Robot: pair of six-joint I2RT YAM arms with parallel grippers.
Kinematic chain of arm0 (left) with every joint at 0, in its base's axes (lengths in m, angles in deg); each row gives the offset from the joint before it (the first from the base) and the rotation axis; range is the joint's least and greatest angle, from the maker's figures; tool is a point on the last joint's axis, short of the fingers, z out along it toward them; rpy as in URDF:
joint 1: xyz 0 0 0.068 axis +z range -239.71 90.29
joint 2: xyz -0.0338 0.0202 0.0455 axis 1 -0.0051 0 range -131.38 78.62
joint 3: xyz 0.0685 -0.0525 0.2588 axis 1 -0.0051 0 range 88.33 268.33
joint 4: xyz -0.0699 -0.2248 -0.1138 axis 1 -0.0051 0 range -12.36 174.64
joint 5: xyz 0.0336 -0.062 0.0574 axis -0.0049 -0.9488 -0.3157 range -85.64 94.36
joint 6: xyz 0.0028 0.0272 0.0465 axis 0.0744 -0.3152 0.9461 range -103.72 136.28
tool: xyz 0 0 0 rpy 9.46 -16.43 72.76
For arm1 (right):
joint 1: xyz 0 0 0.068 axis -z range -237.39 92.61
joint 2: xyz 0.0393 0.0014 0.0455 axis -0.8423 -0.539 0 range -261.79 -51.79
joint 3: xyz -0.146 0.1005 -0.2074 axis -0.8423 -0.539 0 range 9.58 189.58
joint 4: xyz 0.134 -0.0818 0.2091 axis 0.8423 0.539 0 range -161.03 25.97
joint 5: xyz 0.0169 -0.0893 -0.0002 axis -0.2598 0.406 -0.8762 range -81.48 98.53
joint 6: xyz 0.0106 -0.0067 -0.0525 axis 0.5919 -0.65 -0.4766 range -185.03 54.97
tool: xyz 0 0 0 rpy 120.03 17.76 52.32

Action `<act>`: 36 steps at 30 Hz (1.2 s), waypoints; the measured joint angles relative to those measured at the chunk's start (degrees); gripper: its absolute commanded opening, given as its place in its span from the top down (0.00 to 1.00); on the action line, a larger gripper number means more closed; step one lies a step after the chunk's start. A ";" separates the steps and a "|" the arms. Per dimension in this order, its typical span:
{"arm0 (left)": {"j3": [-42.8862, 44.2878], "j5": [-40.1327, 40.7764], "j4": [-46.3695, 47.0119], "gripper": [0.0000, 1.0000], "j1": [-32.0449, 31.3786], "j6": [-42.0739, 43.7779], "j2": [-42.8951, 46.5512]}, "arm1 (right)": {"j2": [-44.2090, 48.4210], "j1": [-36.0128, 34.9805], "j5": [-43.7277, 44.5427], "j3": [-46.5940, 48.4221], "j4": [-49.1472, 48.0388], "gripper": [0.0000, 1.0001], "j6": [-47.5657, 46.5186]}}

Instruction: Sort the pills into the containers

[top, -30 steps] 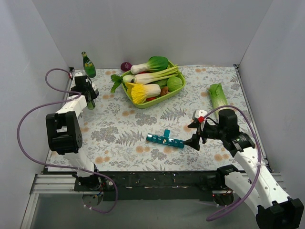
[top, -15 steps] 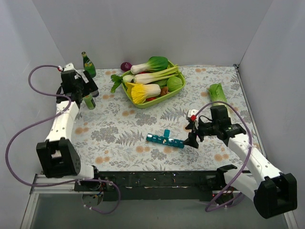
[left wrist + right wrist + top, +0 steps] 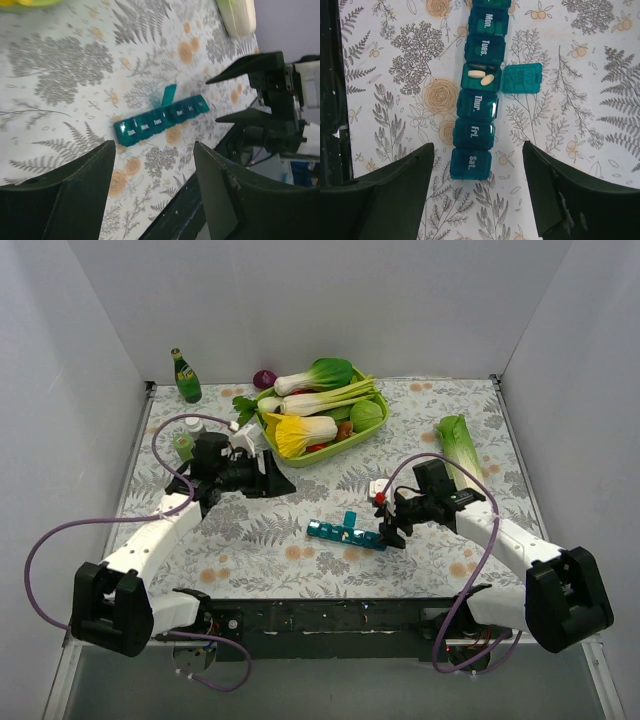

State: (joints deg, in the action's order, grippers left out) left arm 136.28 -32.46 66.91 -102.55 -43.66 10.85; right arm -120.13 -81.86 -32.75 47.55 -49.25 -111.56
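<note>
The table [image 3: 250, 540], covered in a fern-and-flower print, takes up the middle of the overhead view. At its far edge stands a lime-green basket [image 3: 330, 452] of vegetables, which the left wrist view cuts to a sliver and the right wrist view omits.

The left gripper [image 3: 283, 480] hovers left of centre, its fingers spread with nothing between them [image 3: 152, 145]. The right gripper [image 3: 388, 532] hangs over the right-hand end of the containers [image 3: 345, 534], likewise spread and empty [image 3: 477, 146]. Whether its tips touch the strip cannot be told. The left wrist view also shows the right gripper [image 3: 214, 101] side-on, jaws apart.

The containers lie near the front centre of the table, a teal strip [image 3: 160, 120]. Only the right wrist view [image 3: 479, 105] resolves the lid labels, Mon. through Sat. Its far end runs out of frame.

One lid [image 3: 521, 78], between Tues. and Thur., is flipped open. From overhead it is only a small raised tab [image 3: 350, 519].

Two pale pills [image 3: 481, 76] lie in that open compartment, clear in the right wrist view alone.
</note>
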 measured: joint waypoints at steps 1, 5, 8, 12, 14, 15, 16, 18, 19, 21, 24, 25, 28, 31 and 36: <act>-0.39 -0.42 0.66 0.39 -2.40 -0.59 -0.87 | -1.11 -0.61 0.11 0.17 -0.50 0.20 0.28; -0.52 -0.15 5.22 0.39 -9.25 -2.99 -6.21 | -4.26 -6.60 2.93 -0.07 -2.67 0.11 1.57; -0.42 1.46 7.65 0.41 -13.18 -4.07 -10.71 | -4.28 -10.10 5.60 -0.66 -4.28 0.11 1.77; -0.04 3.19 10.60 0.42 -16.65 -5.40 -15.39 | -4.52 -11.39 10.58 -1.46 -6.36 0.12 1.77; 0.24 4.04 12.13 0.43 -17.11 -6.19 -17.22 | -4.72 -11.63 12.68 -1.86 -7.52 0.14 1.77; 0.42 4.52 12.92 0.43 -17.14 -6.69 -18.03 | -4.87 -11.67 13.51 -2.12 -8.02 0.15 1.77; 0.66 4.98 13.77 0.44 -17.14 -7.23 -18.86 | -5.11 -11.76 14.27 -2.32 -8.35 0.17 1.75; 0.92 5.57 15.17 0.45 -17.14 -8.20 -19.93 | -5.95 -12.22 15.52 -2.56 -8.79 0.21 1.75; 1.05 5.79 15.80 0.46 -17.11 -8.55 -20.37 | -6.27 -12.50 15.93 -2.69 -8.90 0.22 1.73; 1.73 6.16 17.07 0.47 -17.14 -9.55 -21.64 | -7.13 -13.27 16.81 -3.28 -9.25 0.25 1.73; 3.26 6.27 18.73 0.51 -17.38 -10.75 -23.96 | -7.82 -14.14 17.79 -4.15 -9.51 0.30 1.73; 3.76 6.29 19.26 0.52 -17.49 -11.10 -24.81 | -7.96 -14.32 18.25 -4.35 -9.53 0.31 1.73; 5.73 6.32 20.17 0.61 -18.14 -12.02 -27.54 | -8.02 -14.60 18.95 -4.42 -9.99 0.39 1.70; 7.37 6.43 20.81 0.69 -18.99 -12.74 -30.32 | -8.13 -14.67 19.34 -4.42 -10.19 0.46 1.68; 10.08 6.51 21.20 0.72 -20.55 -13.44 -35.50 | -8.33 -14.67 19.98 -4.42 -10.93 0.51 2.10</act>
State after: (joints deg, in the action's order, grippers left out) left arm 146.35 -25.95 88.11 -123.09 -57.10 -24.65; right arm -128.46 -96.52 -12.77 43.14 -60.18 -109.46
